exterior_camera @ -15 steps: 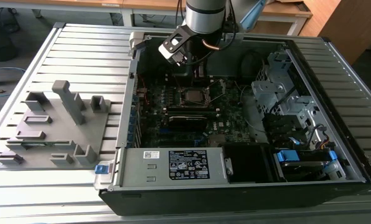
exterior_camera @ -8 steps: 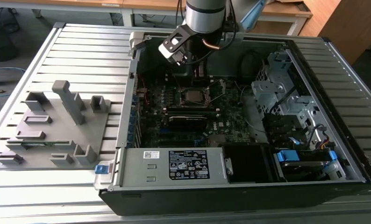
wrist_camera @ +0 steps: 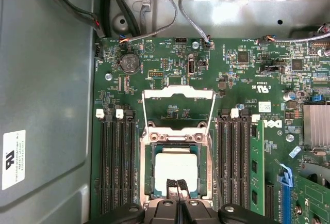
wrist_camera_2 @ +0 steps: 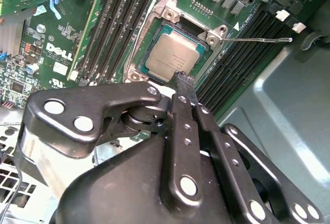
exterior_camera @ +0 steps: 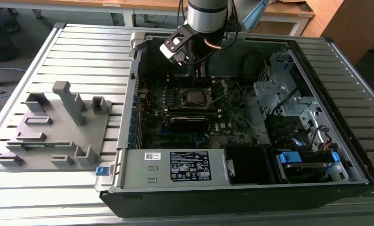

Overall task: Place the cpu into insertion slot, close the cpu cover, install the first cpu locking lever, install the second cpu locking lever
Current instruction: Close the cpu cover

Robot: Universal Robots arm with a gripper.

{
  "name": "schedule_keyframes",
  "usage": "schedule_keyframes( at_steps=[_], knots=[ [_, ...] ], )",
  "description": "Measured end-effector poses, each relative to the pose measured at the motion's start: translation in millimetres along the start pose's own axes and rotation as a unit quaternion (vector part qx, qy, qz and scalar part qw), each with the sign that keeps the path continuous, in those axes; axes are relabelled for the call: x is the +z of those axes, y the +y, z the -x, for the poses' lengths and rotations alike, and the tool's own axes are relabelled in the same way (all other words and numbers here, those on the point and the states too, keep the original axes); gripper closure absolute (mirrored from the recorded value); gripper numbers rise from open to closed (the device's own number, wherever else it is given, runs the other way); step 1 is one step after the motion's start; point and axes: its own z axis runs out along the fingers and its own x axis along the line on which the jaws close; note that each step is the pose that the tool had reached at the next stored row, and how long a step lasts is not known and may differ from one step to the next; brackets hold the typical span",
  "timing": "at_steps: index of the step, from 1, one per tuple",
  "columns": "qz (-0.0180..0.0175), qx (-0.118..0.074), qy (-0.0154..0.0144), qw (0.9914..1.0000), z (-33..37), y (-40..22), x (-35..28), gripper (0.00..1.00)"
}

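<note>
Gripper (wrist_camera: 178,187): fingers pressed together, nothing between them. Tips low over near edge of cpu (wrist_camera: 175,164); contact uncertain. Cpu lies flat inside slot (wrist_camera: 145,172), looks seated, so closed tips suit pressing or nudging, not carrying. Cover (wrist_camera: 178,94) stands open, hinged on slot's edge away from gripper, leaving chip exposed. Lever (wrist_camera_2: 258,40) swung out over memory slots (wrist_camera_2: 237,61). These flank slot closely both sides; space above open, case wall well apart.

Leaving open room straight above the insertion slot (wrist_camera: 148,168); hemming it on two sides with memory slots (wrist_camera: 116,167), blocking one edge with the raised cpu cover (wrist_camera: 178,94), poking a thin locking lever (wrist_camera_2: 258,40) out alongside.
</note>
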Motion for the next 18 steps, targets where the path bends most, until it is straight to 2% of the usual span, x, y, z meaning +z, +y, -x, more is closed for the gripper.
schedule_keyframes(
  at_steps=[18],
  knots=[
    [0.0002,0.000,0.0003,1.00000,-0.2,0.2,-4.6,0.89]
  ],
)
